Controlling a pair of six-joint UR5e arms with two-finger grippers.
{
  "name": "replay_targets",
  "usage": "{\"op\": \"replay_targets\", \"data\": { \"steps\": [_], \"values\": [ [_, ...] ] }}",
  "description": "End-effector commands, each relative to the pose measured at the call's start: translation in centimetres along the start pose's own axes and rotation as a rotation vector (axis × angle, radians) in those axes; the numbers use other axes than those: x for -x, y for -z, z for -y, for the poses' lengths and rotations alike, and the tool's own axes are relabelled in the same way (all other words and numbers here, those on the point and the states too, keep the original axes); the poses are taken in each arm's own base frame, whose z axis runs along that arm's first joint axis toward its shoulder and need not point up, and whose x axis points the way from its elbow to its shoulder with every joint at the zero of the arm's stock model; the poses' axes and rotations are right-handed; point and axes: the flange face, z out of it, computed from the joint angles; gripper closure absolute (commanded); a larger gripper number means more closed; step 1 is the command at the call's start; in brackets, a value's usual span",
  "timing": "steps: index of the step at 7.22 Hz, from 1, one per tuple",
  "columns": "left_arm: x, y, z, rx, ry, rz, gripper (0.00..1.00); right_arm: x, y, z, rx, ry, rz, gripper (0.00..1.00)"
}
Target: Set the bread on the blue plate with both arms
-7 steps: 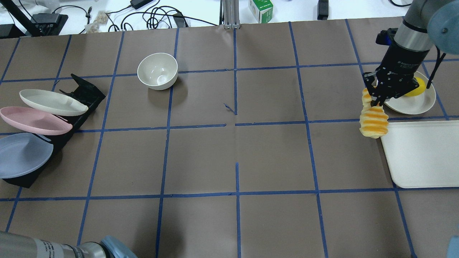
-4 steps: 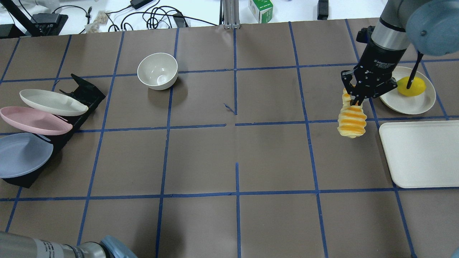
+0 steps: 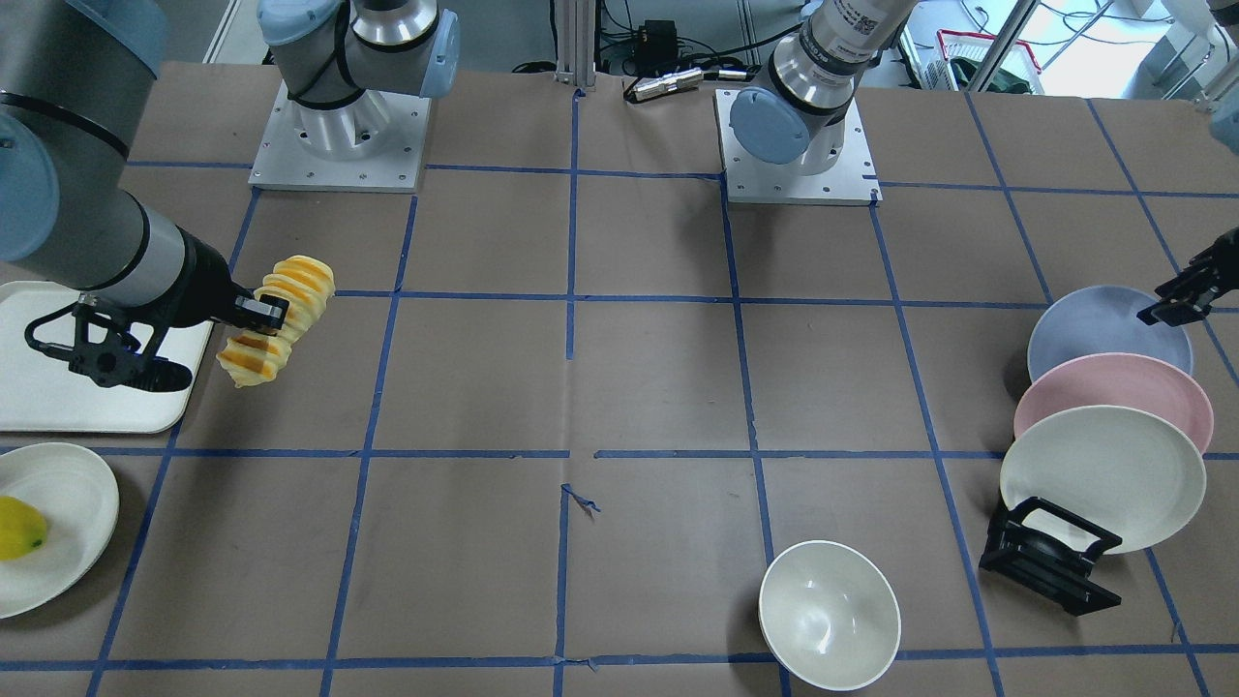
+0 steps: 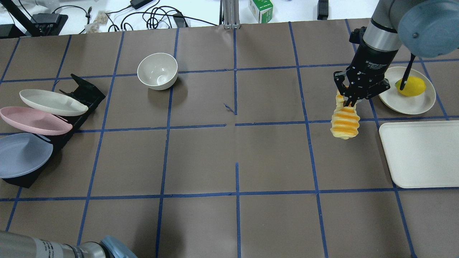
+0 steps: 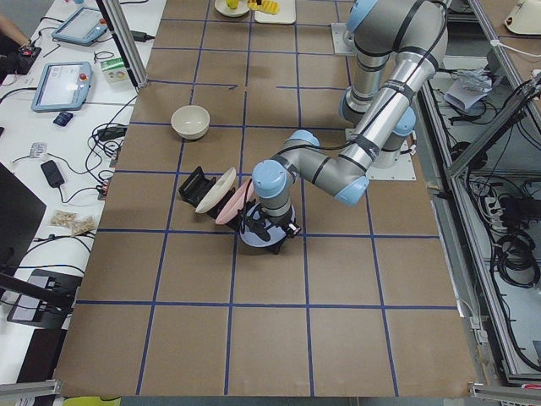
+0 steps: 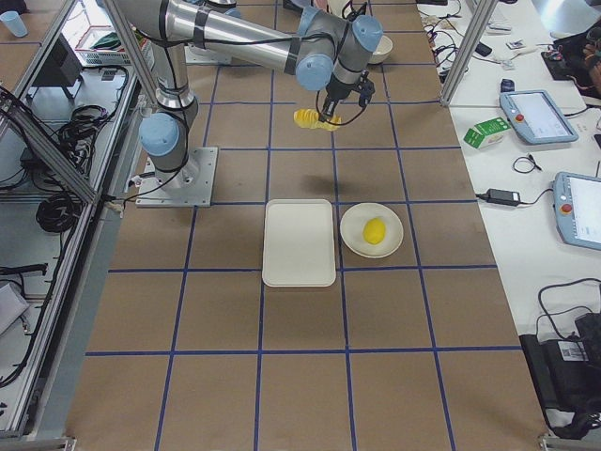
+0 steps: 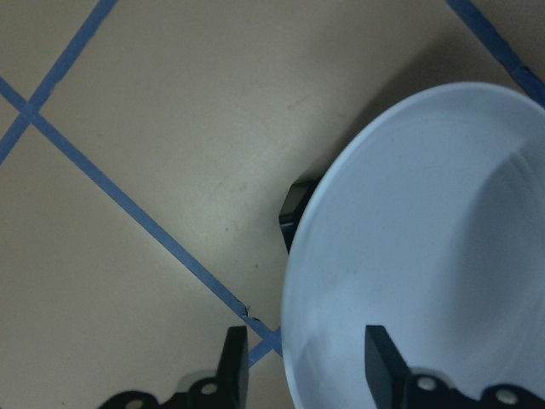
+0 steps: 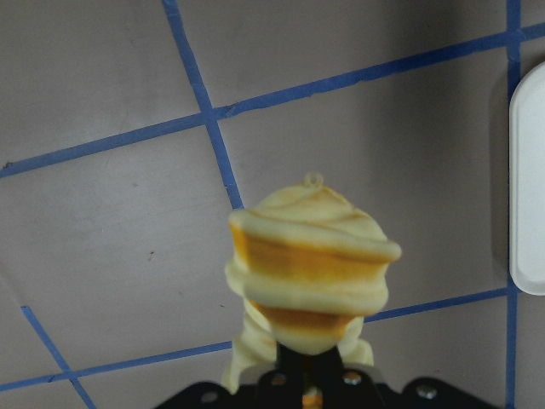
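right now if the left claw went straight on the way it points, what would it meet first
The blue plate: the open left claw points at its rim, which sits between the two fingers in the left wrist view. How far off, I cannot tell.

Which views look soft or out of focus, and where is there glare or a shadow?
Left wrist view: the blue plate is very close, its rim soft. Right wrist view: the bread sits near the lens, slightly blurred. Overhead view: the white bowl has a bright reflection inside and throws a soft shadow to its right.
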Motion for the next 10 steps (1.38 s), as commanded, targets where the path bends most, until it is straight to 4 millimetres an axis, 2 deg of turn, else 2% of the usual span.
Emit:
{"op": "replay_targets", "data": {
  "steps": [1, 3, 4, 6, 8, 10],
  "values": [
    [0.1, 0.2, 0.4, -0.007, -0.006, 0.002, 0.60, 0.2, 0.2, -0.4, -0.003, -0.001, 0.023, 1.00],
    [0.1, 0.1, 0.4, -0.004, -0.014, 0.003, 0.73, 0.3, 0.2, -0.4, -0.003, 0.001, 0.018, 1.00],
    [0.1, 0.0, 0.4, 0.000, -0.015, 0.003, 0.85, 0.3, 0.4, -0.5, -0.008, 0.001, 0.026, 1.00],
    [0.1, 0.0, 0.4, 0.002, -0.019, 0.004, 0.93, 0.6, 0.2, -0.6, -0.006, 0.008, 0.010, 1.00],
    [0.1, 0.3, 0.5, -0.006, -0.027, 0.004, 0.96, 0.6, 0.0, -0.5, -0.003, 0.008, 0.010, 1.00],
    [0.5, 2.2, 1.0, -0.007, -0.046, 0.004, 1.00, 0.6, 0.0, -0.5, -0.005, 0.010, 0.009, 1.00]
  ]
}}
